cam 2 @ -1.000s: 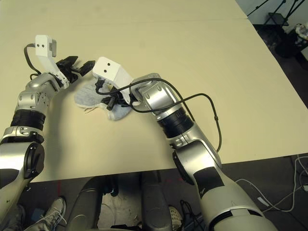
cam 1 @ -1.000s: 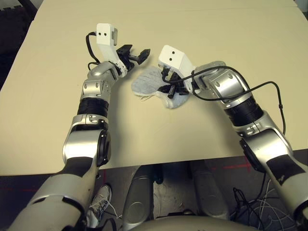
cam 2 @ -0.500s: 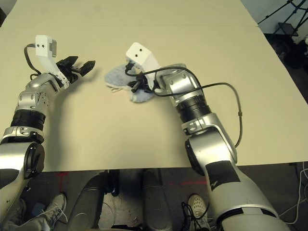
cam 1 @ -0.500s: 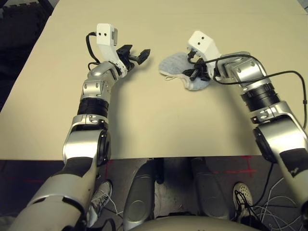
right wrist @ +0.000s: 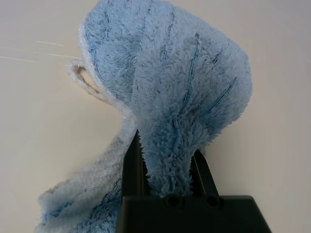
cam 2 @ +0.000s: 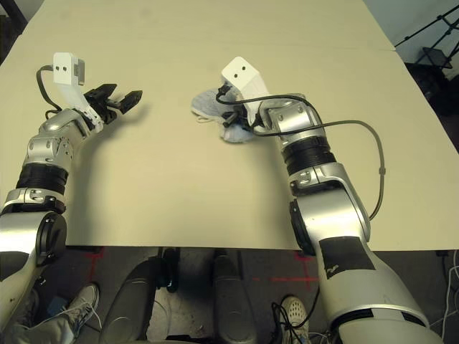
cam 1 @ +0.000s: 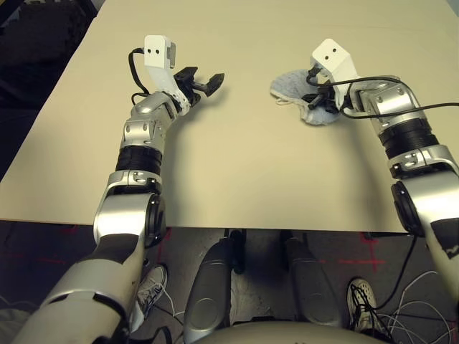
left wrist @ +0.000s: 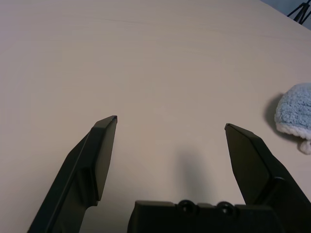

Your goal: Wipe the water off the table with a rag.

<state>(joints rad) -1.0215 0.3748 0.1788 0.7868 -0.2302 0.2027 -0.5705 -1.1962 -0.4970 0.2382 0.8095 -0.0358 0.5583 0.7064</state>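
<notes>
The pale blue-grey rag (cam 1: 292,84) lies bunched on the beige table (cam 1: 237,158), right of centre. My right gripper (cam 1: 318,100) is shut on one fold of it, low on the tabletop. In the right wrist view the fluffy rag (right wrist: 165,87) rises between the two closed fingers (right wrist: 131,167) and trails onto the table. My left gripper (cam 1: 205,77) hovers open over bare table well to the left of the rag, with nothing between its fingers (left wrist: 104,145). The rag's edge (left wrist: 296,111) shows off to one side in the left wrist view. The water is out of view.
The table's front edge (cam 1: 237,229) runs close to my body, and its left edge (cam 1: 50,100) borders a dark floor. A faint seam (cam 2: 323,47) crosses the far side. A black cable (cam 2: 373,154) loops off my right forearm.
My right gripper has dragged the rag across the table to the right, away from the left gripper. The left arm has stayed put. The camera view has shifted a little.
</notes>
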